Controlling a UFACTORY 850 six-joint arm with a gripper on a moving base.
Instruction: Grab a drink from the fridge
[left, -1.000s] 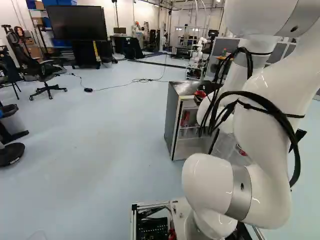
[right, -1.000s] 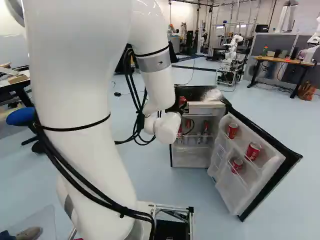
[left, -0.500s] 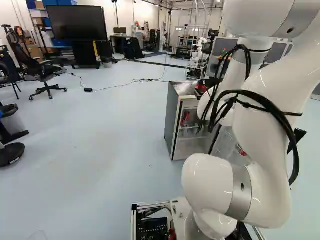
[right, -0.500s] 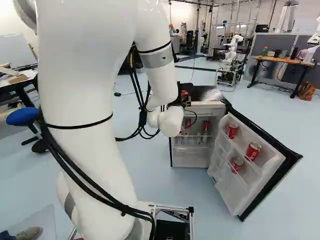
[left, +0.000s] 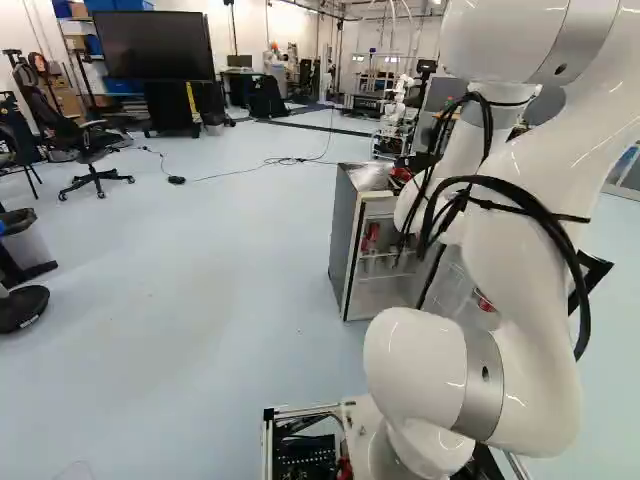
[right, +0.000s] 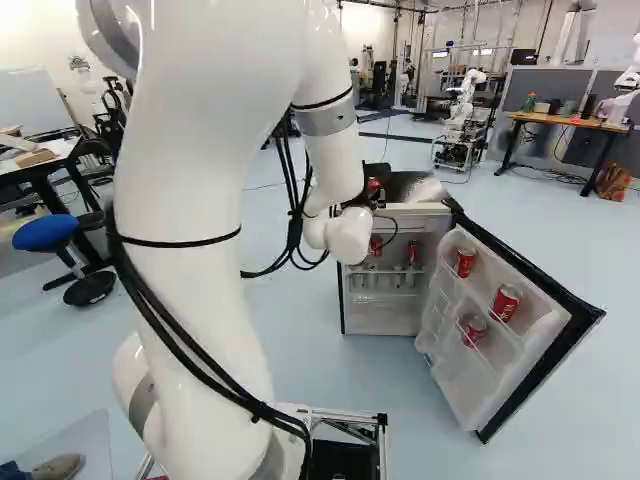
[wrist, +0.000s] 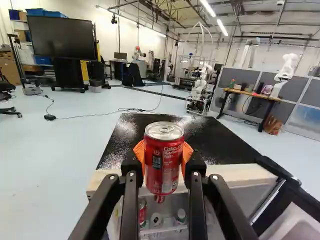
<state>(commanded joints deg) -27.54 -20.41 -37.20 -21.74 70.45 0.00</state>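
Wrist view: my gripper (wrist: 163, 154) pinches 1 red can (wrist: 164, 167) upright, nr the top front edge (wrist: 235, 175) of the fridge (wrist: 215, 142); dipping low could clip that edge & knock it loose.

R base view: door (right: 480, 385) open; a wide swing might hit its outer top corner (right: 597, 313).

L base view: arm (left: 525, 270) hides my grip.

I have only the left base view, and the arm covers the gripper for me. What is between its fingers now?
Observer: In the wrist view, the gripper is shut on a red can, with an orange pad at each side.
Operator: Good. Is this can upright or tilted?
Observer: Upright; the wrist view shows its silver top facing up.
Operator: And how many cans are in the fridge door?
Observer: The right base view shows three red cans in the open door.
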